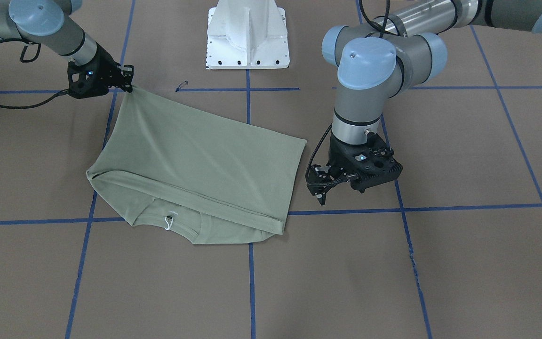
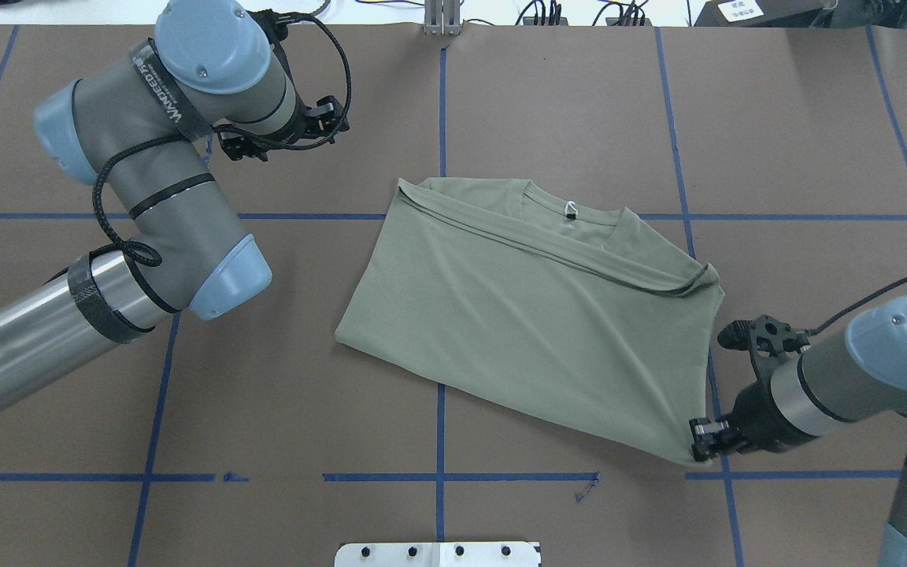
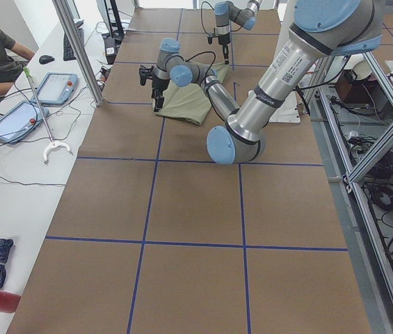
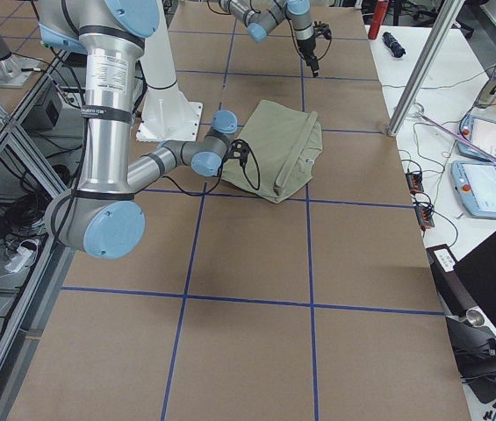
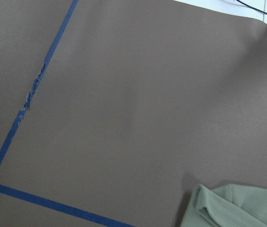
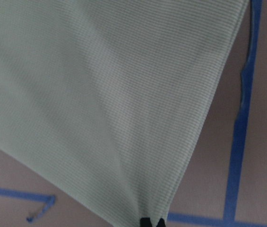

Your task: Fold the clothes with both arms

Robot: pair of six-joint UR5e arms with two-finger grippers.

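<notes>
Folded shirt [image 2: 532, 315] corner in right gripper [image 2: 697, 446].

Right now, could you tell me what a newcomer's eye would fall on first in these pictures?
The sage-green shirt lies folded at the middle of the brown table, its white tag showing at the edge far from the robot. The right gripper pinches its near corner, drawn taut, while the left gripper hangs apart on the other side, holding nothing.

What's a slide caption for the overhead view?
Right gripper pinches the folded green shirt at its near corner; left gripper hangs clear of it.
</notes>
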